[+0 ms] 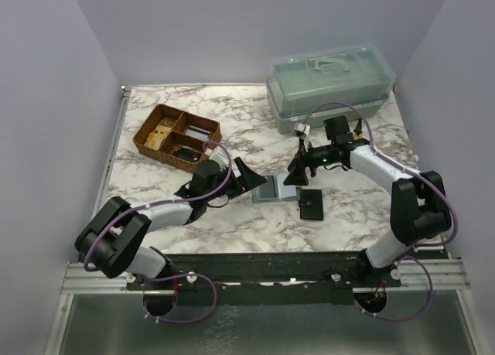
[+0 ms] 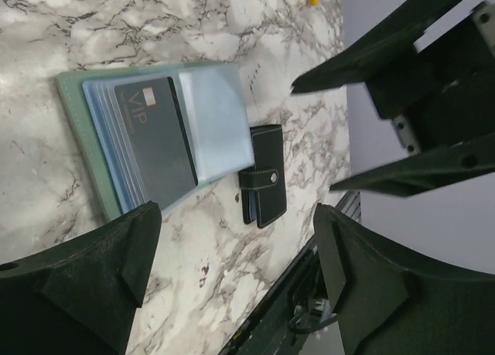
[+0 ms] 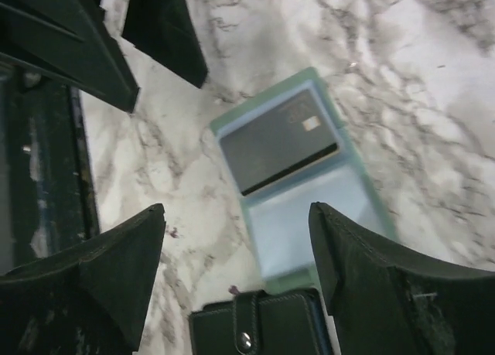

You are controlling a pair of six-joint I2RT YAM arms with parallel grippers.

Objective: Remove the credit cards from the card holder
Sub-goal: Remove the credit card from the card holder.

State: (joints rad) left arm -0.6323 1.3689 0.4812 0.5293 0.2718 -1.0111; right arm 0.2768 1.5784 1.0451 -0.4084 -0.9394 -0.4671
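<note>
Showing one dark card (image 2: 155,142); other sleeves (image 2: 216,119) unreadable; card holder (image 2: 73,111) open beyond wide-spread left gripper (image 2: 236,212) and right gripper (image 3: 237,208), untouched.

The top camera looks down from high behind the near edge over the whole bench (image 1: 232,111), while both wrist cameras face down, close, from opposite sides onto the card holder (image 1: 267,192) all share.

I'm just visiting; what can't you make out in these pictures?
Any cards under the dark card in the card holder: left wrist view, stacked sleeves cover them.
The black wallet: right wrist view, bottom edge cuts it.
Contents of the basket: top view, too small.
</note>
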